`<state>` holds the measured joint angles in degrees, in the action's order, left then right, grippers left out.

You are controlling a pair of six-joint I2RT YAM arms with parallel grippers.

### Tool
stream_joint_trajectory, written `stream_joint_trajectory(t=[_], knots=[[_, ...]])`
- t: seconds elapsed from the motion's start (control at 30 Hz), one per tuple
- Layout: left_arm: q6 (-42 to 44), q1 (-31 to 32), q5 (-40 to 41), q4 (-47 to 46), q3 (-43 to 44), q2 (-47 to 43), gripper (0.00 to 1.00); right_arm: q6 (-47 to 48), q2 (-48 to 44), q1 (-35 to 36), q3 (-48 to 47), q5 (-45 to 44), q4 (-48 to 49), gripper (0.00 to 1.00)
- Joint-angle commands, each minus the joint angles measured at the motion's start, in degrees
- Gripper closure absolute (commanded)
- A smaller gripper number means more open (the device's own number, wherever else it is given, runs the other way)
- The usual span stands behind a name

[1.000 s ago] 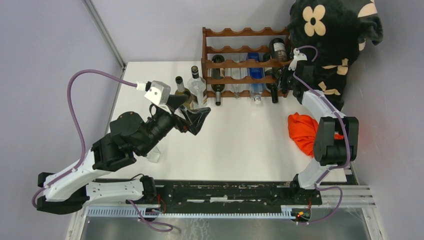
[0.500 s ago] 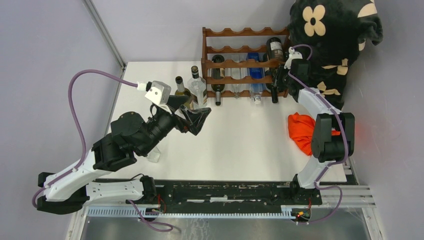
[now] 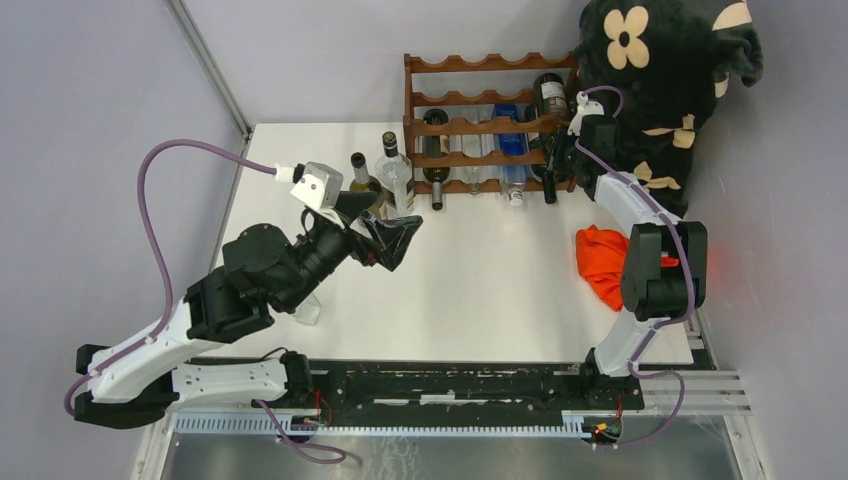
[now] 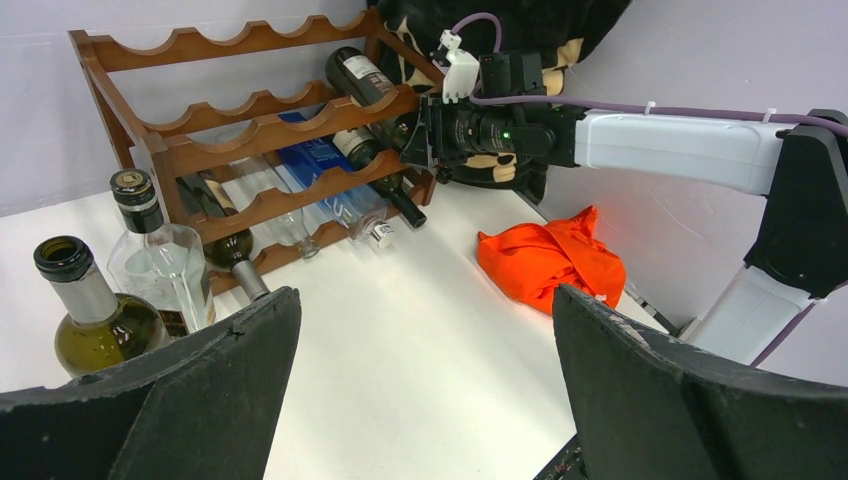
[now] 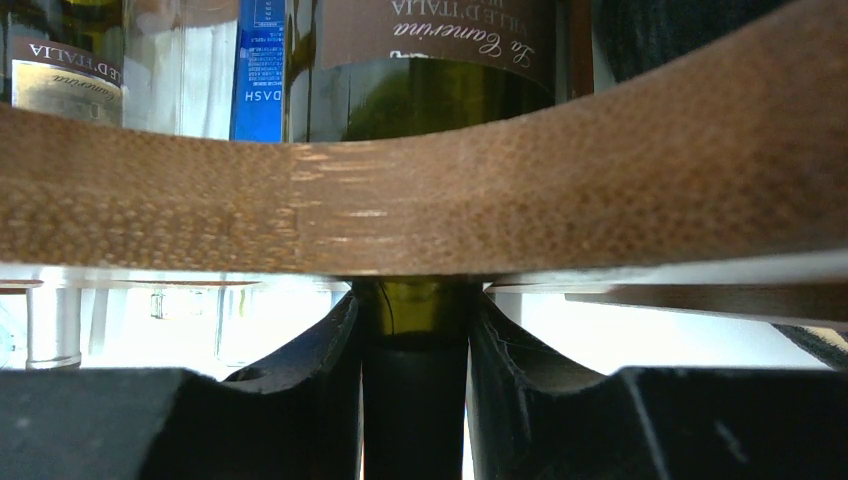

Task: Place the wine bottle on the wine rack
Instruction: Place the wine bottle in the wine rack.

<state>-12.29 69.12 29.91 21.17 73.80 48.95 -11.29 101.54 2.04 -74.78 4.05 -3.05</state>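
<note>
The right gripper pinches the neck of the dark green glass wine bottle. The bottle's labelled body lies in an upper tier at the right end of the reddish-brown wooden scalloped wine rack. Slide the bottle straight along its cradle, with the neck centred in the front scallop, and release only once both rails bear it. The left gripper hangs left of the rack, fingers spread wide and empty.
</note>
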Motion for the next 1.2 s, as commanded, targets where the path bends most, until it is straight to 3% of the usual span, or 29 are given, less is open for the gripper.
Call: stream_joint_trajectory(t=[0.0, 0.1, 0.27, 0.57, 1.17], knots=[[-2.1, -0.2, 0.9, -1.2, 0.0, -0.6, 0.00, -0.7, -0.4, 0.5, -3.2, -1.2, 12.9, 0.80], [-2.2, -0.2, 0.8, -1.3, 0.0, -0.5, 0.00, -0.6, -0.7, 0.4, -2.7, -1.5, 13.2, 0.69], [-2.3, -0.2, 0.8, -1.2, -0.2, -0.6, 0.00, -0.4, -0.7, 0.4, -2.6, -1.4, 13.0, 0.62], [-3.0, -0.1, 0.7, -1.3, -0.8, -1.4, 0.00, 0.2, -1.2, 0.1, -1.8, -0.5, 12.7, 0.55], [-3.5, -0.1, 0.1, -1.3, -0.9, -1.4, 0.00, 1.7, -6.7, -0.9, 3.3, 1.6, 13.0, 0.50]])
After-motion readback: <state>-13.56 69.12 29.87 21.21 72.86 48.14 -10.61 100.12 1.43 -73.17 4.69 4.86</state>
